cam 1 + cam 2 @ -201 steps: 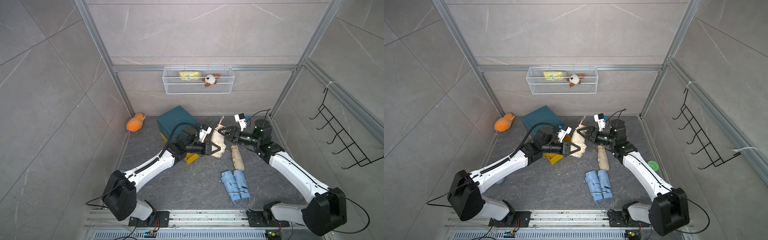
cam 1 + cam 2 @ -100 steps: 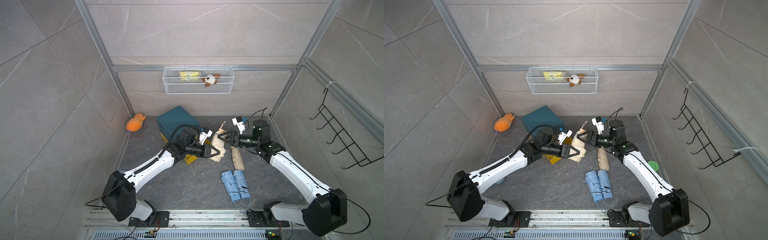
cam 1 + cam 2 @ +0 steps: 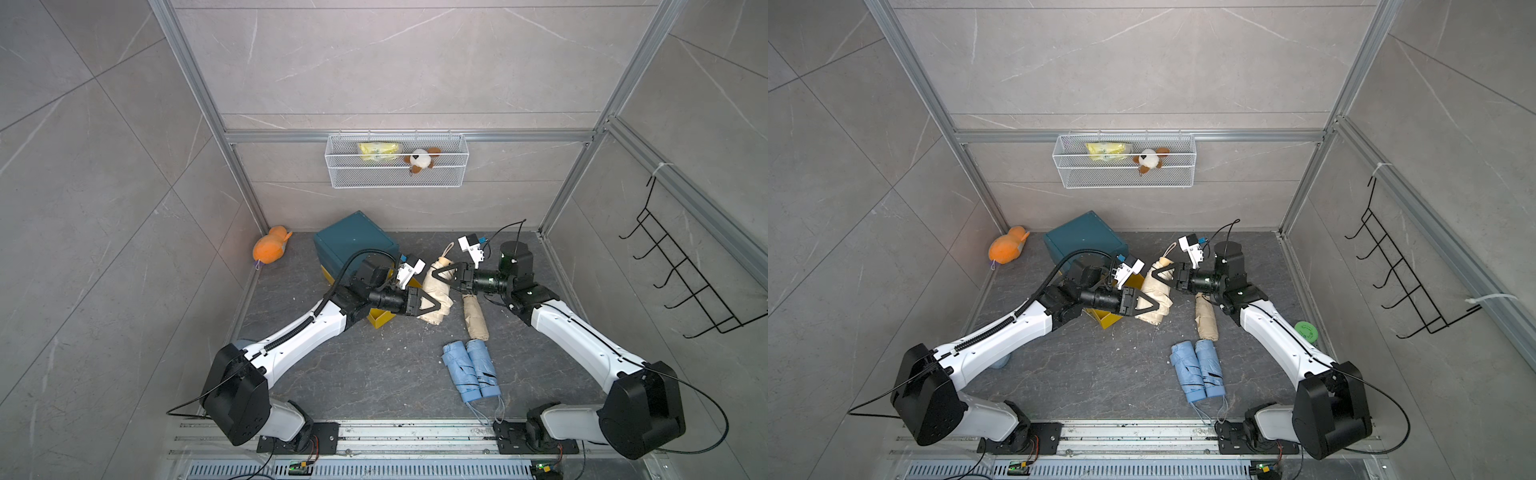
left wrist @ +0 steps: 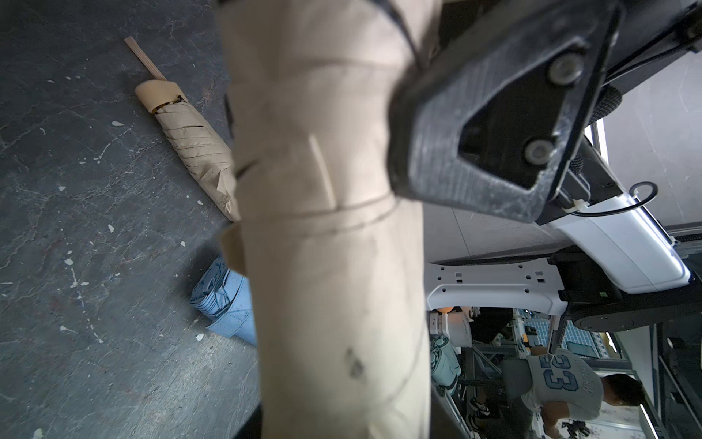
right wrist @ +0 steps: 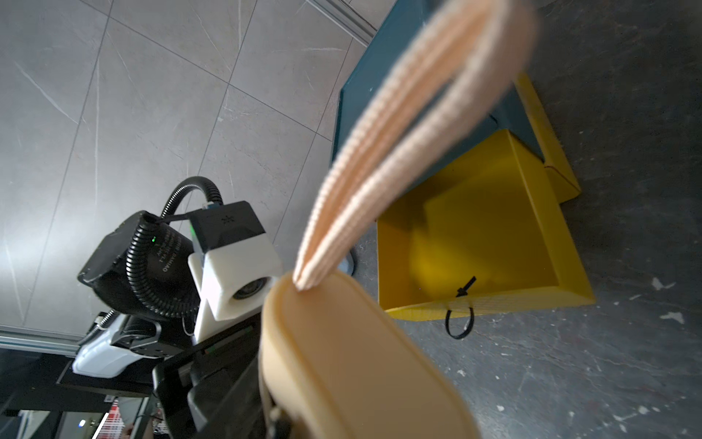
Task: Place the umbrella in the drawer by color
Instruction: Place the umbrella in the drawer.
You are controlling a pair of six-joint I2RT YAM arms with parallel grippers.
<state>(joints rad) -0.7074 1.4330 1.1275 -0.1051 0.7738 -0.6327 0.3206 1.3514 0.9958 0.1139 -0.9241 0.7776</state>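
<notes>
Left pincer (image 3: 437, 306) is clenched on the beige umbrella (image 3: 429, 285); about the right pincer (image 3: 436, 276) I cannot tell. Uneven pulling could drop it beside the yellow drawer (image 3: 380, 319)

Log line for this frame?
left gripper: shut on beige folded fabric umbrella | right gripper: at its handle end, grip unclear | yellow drawer: open

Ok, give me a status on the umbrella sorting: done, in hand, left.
Done: the yellow drawer is pulled open, but what shows of it holds no umbrella.
In hand: the left gripper is shut on a beige umbrella; the right gripper is at its handle end, grip unclear.
Left: that one, plus a second beige umbrella and two blue umbrellas lying on the floor.
</notes>
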